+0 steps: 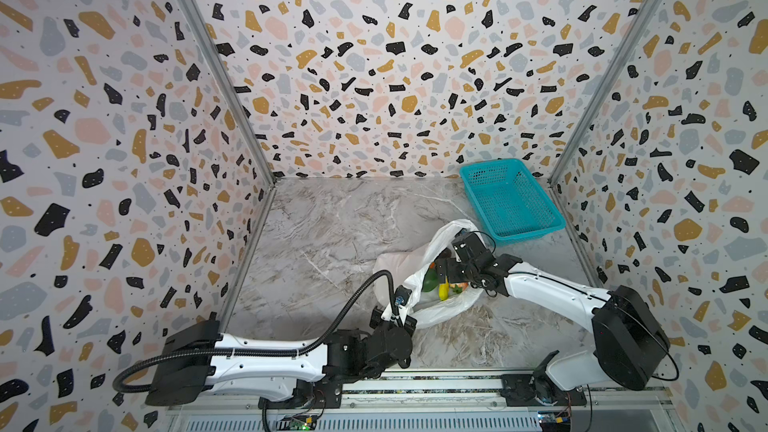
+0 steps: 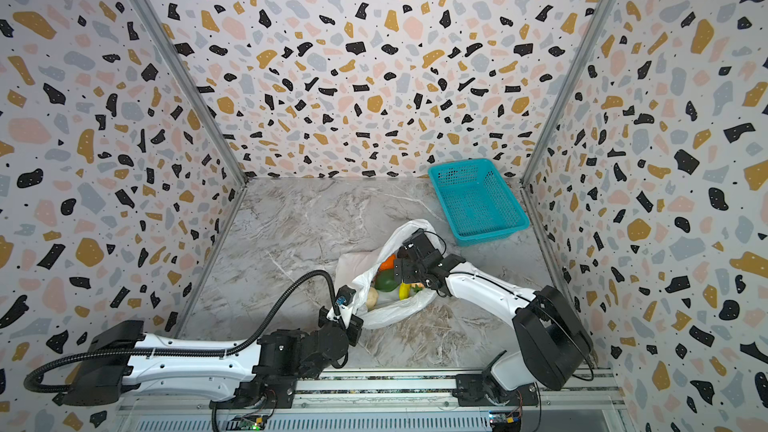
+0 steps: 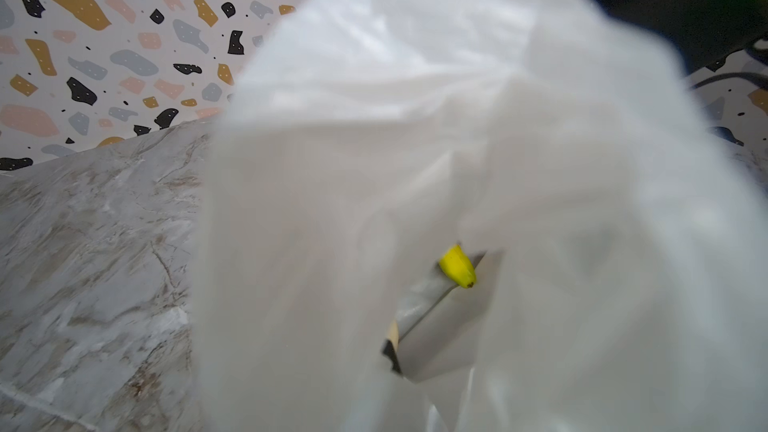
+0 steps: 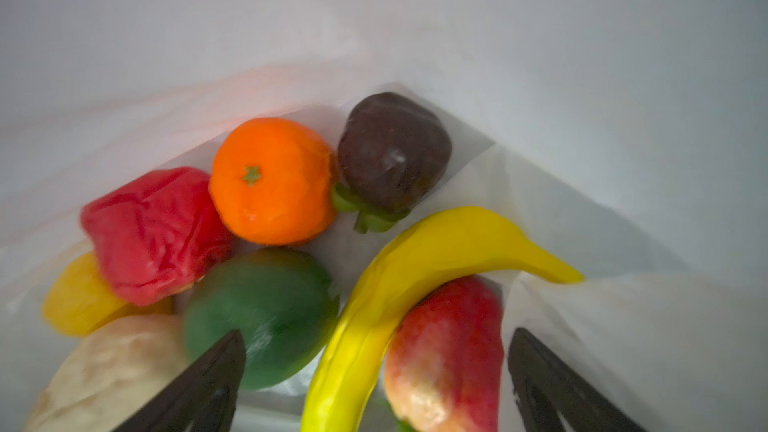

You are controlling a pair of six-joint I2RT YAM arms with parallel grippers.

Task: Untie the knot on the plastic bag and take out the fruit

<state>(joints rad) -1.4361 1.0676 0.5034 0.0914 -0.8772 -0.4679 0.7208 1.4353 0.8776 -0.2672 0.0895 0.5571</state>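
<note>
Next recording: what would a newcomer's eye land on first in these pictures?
The bright fruit heaped inside the opened plastic bag, right of middle on the table, fills the right wrist view. The right gripper hangs open just above the banana inside the bag's mouth, while the left gripper pinches the bag's near edge. A teal basket stands empty in the back right corner.

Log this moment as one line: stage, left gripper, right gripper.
stage: plastic bag open, fruit inside | left gripper: shut on bag rim | right gripper: open inside bag, over banana
</note>
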